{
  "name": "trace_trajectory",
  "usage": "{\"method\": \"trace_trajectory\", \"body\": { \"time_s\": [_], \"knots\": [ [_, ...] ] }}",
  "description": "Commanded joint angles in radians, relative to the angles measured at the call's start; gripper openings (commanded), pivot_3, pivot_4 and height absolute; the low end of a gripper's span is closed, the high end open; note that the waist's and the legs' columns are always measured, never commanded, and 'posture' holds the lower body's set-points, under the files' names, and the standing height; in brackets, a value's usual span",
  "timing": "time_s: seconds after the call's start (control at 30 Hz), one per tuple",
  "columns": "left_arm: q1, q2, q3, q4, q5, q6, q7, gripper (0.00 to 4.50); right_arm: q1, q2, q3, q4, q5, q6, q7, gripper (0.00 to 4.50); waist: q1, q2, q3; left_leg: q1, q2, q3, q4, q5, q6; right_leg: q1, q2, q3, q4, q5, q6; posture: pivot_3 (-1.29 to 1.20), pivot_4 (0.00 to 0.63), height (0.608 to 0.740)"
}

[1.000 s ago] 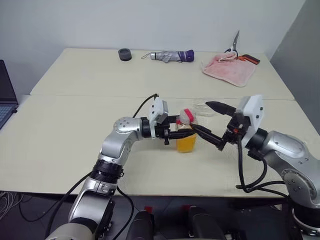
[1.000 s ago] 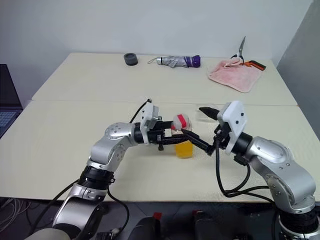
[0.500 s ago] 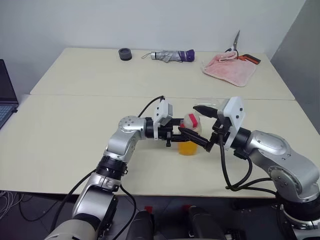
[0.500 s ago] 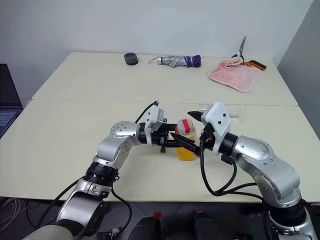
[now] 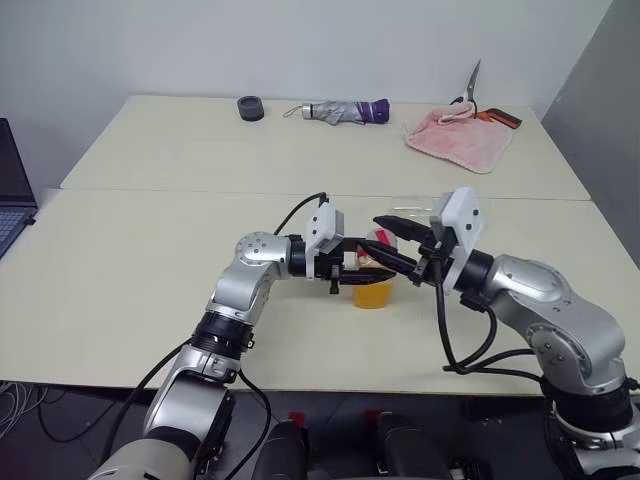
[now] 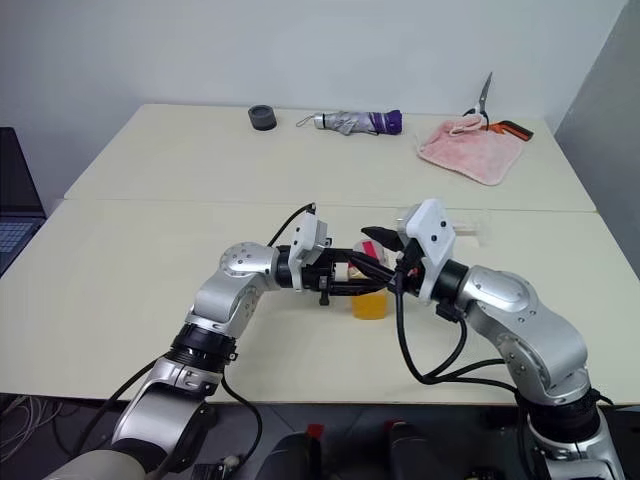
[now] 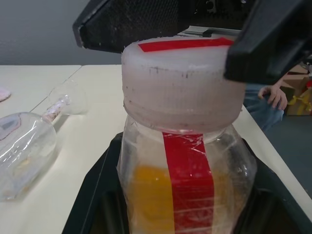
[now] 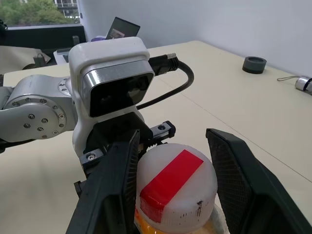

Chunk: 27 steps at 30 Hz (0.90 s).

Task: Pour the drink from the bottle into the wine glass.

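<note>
The small clear bottle (image 5: 373,290) stands on the table (image 5: 130,270) with orange-yellow drink (image 7: 146,195) in its lower part and a red label strip. My left gripper (image 5: 362,276) is shut on its body from the left. A white cap (image 8: 175,195) with a red strip tops it. My right gripper (image 5: 372,241) comes in level from the right, closing on that cap, one finger (image 8: 117,185) on each side. The wine glass (image 7: 24,141) lies on its side on the table just beyond the bottle, also visible behind my right hand (image 6: 470,226).
Along the far table edge lie a black round object (image 5: 250,108), a folded umbrella (image 5: 345,111), a pink cloth (image 5: 458,138) and scissors (image 5: 480,105). A laptop (image 5: 8,195) sits at the left edge. A seam (image 5: 200,192) joins the two tabletops.
My right gripper moved left over the bottle's top and its wide-open fingers closed in on the cap. The left gripper kept its hold on the bottle.
</note>
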Motion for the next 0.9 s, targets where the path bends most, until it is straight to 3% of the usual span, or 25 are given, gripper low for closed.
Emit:
{"method": "trace_trajectory", "body": {
  "time_s": [0.03,0.3,0.43,0.53,0.67,0.8,0.9],
  "knots": [
    [-0.027,-0.005,0.006,-0.038,-0.018,-0.013,-0.008,1.95,-0.028,-0.031,0.031,0.004,-0.008,-0.039,0.086,1.83,0.000,0.000,0.000,0.000,0.000,0.000,0.000,0.000,0.000,0.000,0.000,0.000,0.000,0.000,0.000,0.00,0.150,0.740],
    [-0.052,0.008,0.002,-0.067,-0.041,0.005,-0.068,1.94,-0.195,-0.198,0.091,0.294,-0.029,-0.191,0.551,1.83,0.000,0.000,0.000,0.000,0.000,0.000,0.000,0.000,0.000,0.000,0.000,0.000,0.000,0.000,0.000,0.00,0.150,0.740],
    [-0.055,0.010,0.001,-0.063,-0.035,0.000,-0.070,1.94,-0.253,-0.199,0.050,0.375,0.002,-0.170,0.580,1.83,0.000,0.000,0.000,0.000,0.000,0.000,0.000,0.000,0.000,0.000,0.000,-0.001,0.000,0.000,0.000,0.00,0.150,0.740],
    [-0.048,0.011,0.002,-0.065,-0.027,-0.002,-0.056,1.94,-0.194,-0.182,-0.023,0.305,0.043,-0.125,0.485,1.83,0.001,0.000,0.000,0.000,0.000,-0.001,0.000,0.000,0.000,0.000,0.000,-0.001,0.000,0.000,0.000,0.00,0.150,0.740],
    [-0.039,0.009,0.000,-0.067,-0.020,-0.002,-0.036,1.94,-0.060,-0.163,-0.121,0.110,0.087,-0.073,0.329,3.20,0.004,0.000,0.000,-0.002,0.000,-0.001,0.000,0.000,0.000,0.000,-0.002,-0.001,-0.001,0.000,0.000,0.00,0.150,0.740],
    [-0.048,0.003,-0.005,-0.041,-0.011,-0.014,-0.027,1.93,0.071,-0.076,-0.190,-0.140,0.163,0.029,0.070,4.50,0.003,0.000,0.000,-0.002,0.000,-0.001,0.000,0.000,0.000,0.000,-0.002,-0.001,-0.001,0.000,0.000,0.00,0.150,0.740],
    [-0.069,-0.012,-0.004,0.002,-0.001,-0.028,-0.015,1.93,0.114,0.032,-0.110,-0.242,0.031,0.089,-0.191,4.50,-0.001,0.000,0.000,-0.001,0.000,-0.001,0.000,0.000,0.000,0.000,-0.001,-0.001,0.000,0.000,0.000,0.00,0.150,0.740]
  ]
}}
